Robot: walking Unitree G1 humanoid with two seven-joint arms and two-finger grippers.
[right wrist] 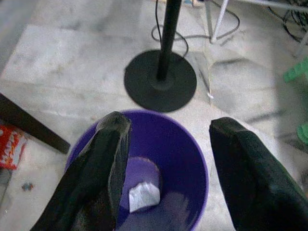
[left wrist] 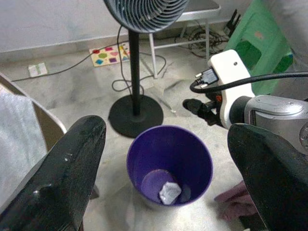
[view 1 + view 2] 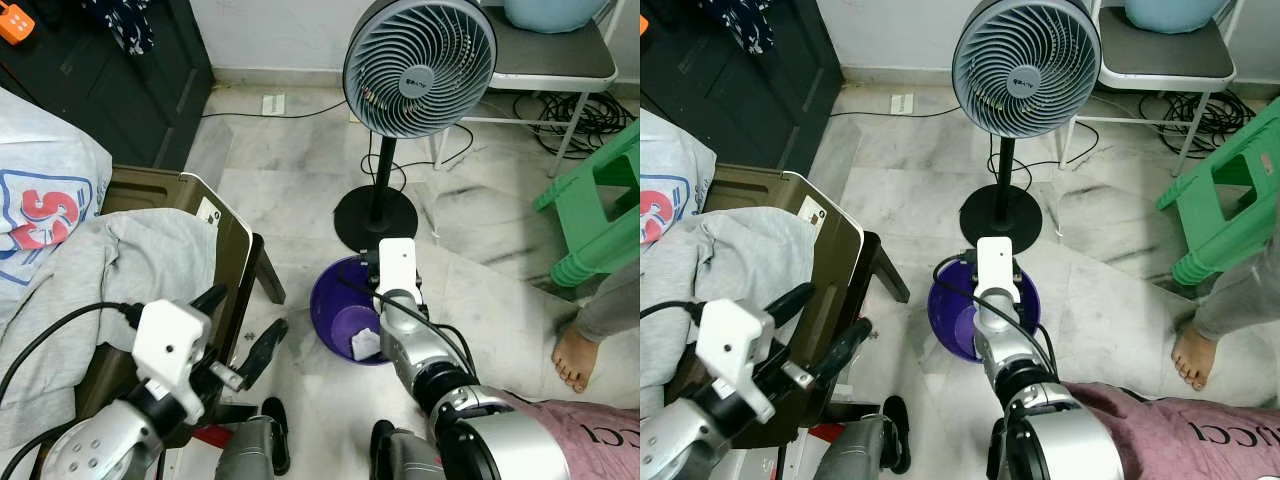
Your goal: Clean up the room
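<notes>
Big standing fan (image 3: 419,66) is right behind the purple bin (image 2: 169,163) on the marble floor. My right gripper (image 1: 168,168) hangs over the bin's mouth, fingers spread wide, holding nothing. Left gripper (image 3: 240,330) is spread too, near the brown table. A crumpled white scrap (image 1: 144,195) sits at the bin's bottom.

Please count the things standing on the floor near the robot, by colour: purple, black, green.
Purple: 1, the bin
Black: 1, the fan on its round base
Green: 1, the stool
Total: 3
</notes>
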